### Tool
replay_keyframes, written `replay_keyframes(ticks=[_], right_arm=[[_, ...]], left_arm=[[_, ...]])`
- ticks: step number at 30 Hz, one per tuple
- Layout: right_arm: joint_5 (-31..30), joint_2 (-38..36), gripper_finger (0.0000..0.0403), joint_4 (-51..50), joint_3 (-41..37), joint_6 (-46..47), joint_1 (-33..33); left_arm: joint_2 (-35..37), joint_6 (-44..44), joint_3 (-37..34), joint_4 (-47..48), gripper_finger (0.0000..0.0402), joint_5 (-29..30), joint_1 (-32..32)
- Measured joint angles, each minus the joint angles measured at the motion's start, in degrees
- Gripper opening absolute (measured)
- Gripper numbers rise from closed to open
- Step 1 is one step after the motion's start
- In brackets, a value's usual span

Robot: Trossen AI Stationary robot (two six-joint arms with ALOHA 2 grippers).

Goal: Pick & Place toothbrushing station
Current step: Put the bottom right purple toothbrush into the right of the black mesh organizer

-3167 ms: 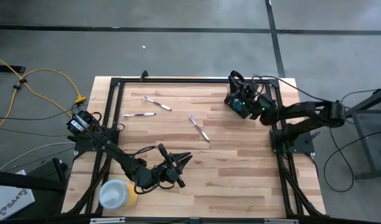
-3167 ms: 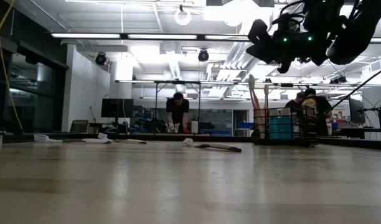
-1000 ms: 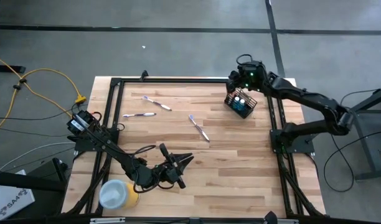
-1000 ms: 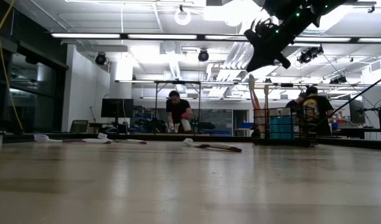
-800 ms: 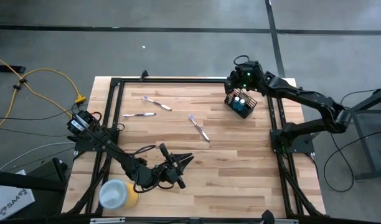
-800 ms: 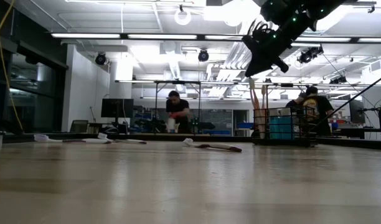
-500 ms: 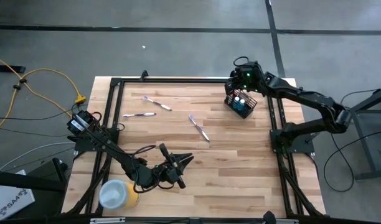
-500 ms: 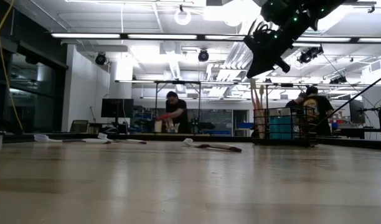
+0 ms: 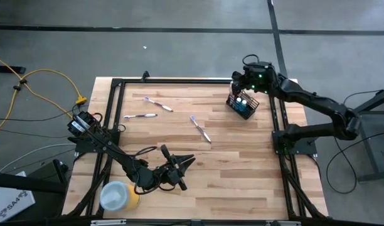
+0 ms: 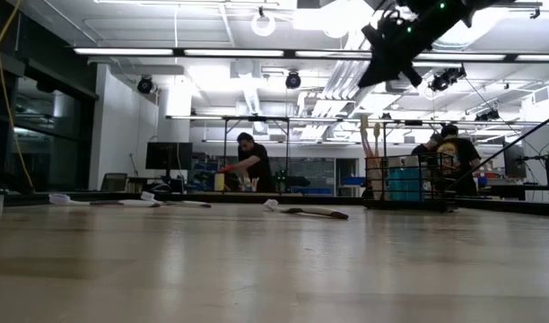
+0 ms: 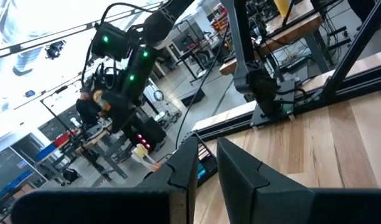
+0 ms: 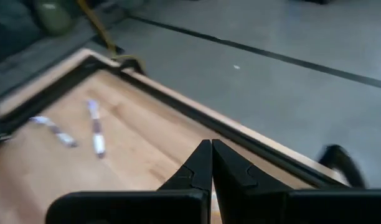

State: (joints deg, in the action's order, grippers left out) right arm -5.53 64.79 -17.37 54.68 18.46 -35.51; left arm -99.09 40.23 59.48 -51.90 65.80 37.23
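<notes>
The black wire-mesh holder (image 9: 243,105) stands on its base at the table's far right, with two blue tubes (image 9: 241,100) inside; in the low view (image 10: 409,184) pale toothbrushes (image 10: 371,148) stand upright in it. Three toothbrushes lie flat on the table: two at the far left (image 9: 157,103) (image 9: 140,116) and one mid-table (image 9: 201,129). My right gripper (image 9: 238,80) (image 12: 210,149) is shut and empty, raised above the holder's far side (image 10: 368,77). My left gripper (image 9: 187,160) (image 11: 206,165) waits near the front edge, with a narrow gap between its fingers, and is empty.
A yellow cylinder with a white top (image 9: 120,194) stands at the table's near left corner. A black frame (image 9: 179,80) runs along the table's edges. A person (image 10: 252,166) works in the room behind the table.
My right gripper has turned but stayed at about the same height and place above the holder. The holder and the toothbrushes on the table have stayed where they were.
</notes>
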Motion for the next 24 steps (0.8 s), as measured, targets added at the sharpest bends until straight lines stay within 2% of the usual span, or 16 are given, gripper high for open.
replay_keyframes(ticks=[10,16,24], right_arm=[[6.79,-0.80,0.0002,-3.01,0.00,-0.74,12.11],[10.14,-0.80,0.0002,-10.42,0.00,-0.72,17.09],[8.91,-0.73,0.0002,-16.71,0.00,-0.29,23.58]], left_arm=[[0.00,0.02,0.00,0.02,0.0052,0.99,0.04],[0.00,2.45,0.00,0.07,0.0052,7.45,1.88],[0.00,3.82,0.00,2.81,0.0034,3.14,4.51]])
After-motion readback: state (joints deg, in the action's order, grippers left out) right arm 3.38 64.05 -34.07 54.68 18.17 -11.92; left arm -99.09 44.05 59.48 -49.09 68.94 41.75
